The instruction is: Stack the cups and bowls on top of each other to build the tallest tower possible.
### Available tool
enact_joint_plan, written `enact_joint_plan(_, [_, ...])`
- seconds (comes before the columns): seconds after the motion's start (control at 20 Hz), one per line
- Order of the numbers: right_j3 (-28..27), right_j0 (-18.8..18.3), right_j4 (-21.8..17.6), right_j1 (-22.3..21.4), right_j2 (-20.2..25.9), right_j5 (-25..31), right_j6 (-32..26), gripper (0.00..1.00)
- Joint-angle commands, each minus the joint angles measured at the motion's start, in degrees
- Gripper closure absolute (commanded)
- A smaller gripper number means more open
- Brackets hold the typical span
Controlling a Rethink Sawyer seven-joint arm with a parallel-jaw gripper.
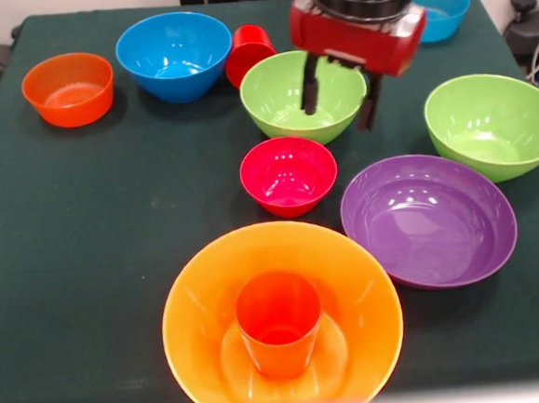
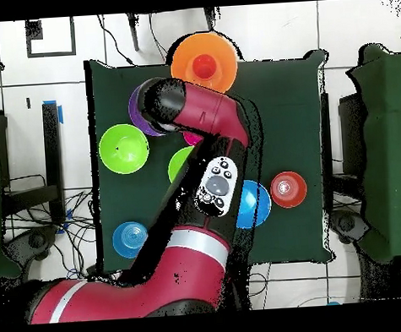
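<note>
Crimson bowl (image 1: 288,175), small and upright, sits on the green cloth near the table's middle, just nearer the camera than the lime green bowl (image 1: 303,94) and well short of the big orange bowl (image 1: 282,324), where the orange cup (image 1: 279,323) stands upright as the tower's start. In the front view the gripper (image 1: 340,98) hangs released and empty near the purple bowl's edge, its two dark fingers (image 1: 309,86) apart. The crimson bowl lies just farther from the camera and slightly left of it, so the likely next move is a short shift that way and down onto its rim.
</note>
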Motion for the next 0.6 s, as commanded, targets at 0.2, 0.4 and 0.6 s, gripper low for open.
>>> enact_joint_plan(0.2, [-1.43,-3.68,-2.79,3.54,8.99,-0.58,1.38,0.0])
enact_joint_plan(0.4, [-1.89,-4.47,-2.81,4.05,10.15,-1.55,0.39,0.0])
enact_joint_plan(0.6, [-3.68,-3.96,-3.03,4.73,10.28,0.01,1.01,0.0])
